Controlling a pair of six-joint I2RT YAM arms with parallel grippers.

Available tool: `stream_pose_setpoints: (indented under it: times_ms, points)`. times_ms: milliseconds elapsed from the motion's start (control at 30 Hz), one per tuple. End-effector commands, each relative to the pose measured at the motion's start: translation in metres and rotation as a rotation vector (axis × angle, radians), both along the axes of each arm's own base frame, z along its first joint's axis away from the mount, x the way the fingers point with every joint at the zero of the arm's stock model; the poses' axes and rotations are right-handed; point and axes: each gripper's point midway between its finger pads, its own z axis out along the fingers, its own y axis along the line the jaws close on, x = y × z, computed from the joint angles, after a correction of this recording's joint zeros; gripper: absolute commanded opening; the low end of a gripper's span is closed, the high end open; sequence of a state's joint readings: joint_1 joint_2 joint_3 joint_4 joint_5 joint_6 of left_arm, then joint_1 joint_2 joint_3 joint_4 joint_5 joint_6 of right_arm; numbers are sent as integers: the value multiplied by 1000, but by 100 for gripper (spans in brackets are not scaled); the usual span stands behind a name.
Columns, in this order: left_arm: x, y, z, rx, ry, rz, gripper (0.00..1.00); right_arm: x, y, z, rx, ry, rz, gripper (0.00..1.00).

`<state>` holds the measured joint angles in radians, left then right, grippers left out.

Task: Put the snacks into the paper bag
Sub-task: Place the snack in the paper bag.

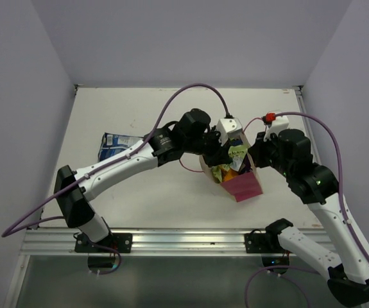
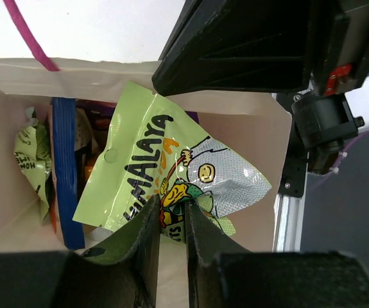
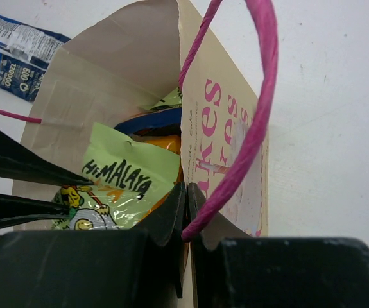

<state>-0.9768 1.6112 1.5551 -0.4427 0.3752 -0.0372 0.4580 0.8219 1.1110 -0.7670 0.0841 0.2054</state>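
Note:
The paper bag (image 1: 244, 186) stands mid-table with its mouth open. My left gripper (image 2: 171, 218) is shut on a green packet (image 2: 152, 167) and holds it in the bag's mouth. The same green packet shows in the top view (image 1: 238, 154) and the right wrist view (image 3: 123, 179). My right gripper (image 3: 186, 199) is shut on the rim of the bag's printed right wall (image 3: 223, 128), beside the pink cord handle (image 3: 261, 83). Inside the bag lie a dark blue packet (image 2: 65, 173), another green packet (image 2: 33, 160) and an orange packet (image 3: 162, 142). A second dark blue packet (image 1: 117, 146) lies on the table to the left.
Both arms meet over the bag, left gripper (image 1: 226, 154) and right gripper (image 1: 256, 157) close together. White walls enclose the table on three sides. An aluminium rail (image 1: 184, 240) runs along the near edge.

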Motion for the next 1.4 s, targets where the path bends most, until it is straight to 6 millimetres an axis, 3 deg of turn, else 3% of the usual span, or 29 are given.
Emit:
stream_pose_setpoints:
  times_ms: [0, 300, 500, 567, 767, 867, 1000, 1100, 1200, 1367]
  points:
    - [-3, -11, 22, -62, 0, -46, 19, -3, 1, 10, 18, -25, 8, 6]
    - [7, -2, -18, -8, 193, -46, 20, -3, -1, 9, 15, -26, 4, 6]
    - [3, -9, -40, 43, 262, -88, 20, -3, 0, 10, 18, -29, 9, 6]
    - [11, -10, -51, 70, 262, -51, 20, -4, -1, 10, 18, -31, 6, 6]
    - [52, -3, -58, 120, 151, 149, 23, -4, -1, 7, 16, -24, 5, 6]
    - [57, -4, -56, 113, 129, 170, 24, -4, -1, 8, 16, -27, 2, 6]
    - [55, -8, -65, 132, 143, 156, 37, -4, 0, 8, 17, -27, 5, 6]
    - [51, -10, -57, 117, 137, 141, 48, -4, -1, 9, 17, -29, 3, 6]
    - [48, -8, -37, 78, 110, 136, 60, -5, -1, 9, 18, -30, 4, 7]
    - [41, 0, 0, 14, 72, 135, 68, -5, 0, 10, 23, -31, 11, 7]
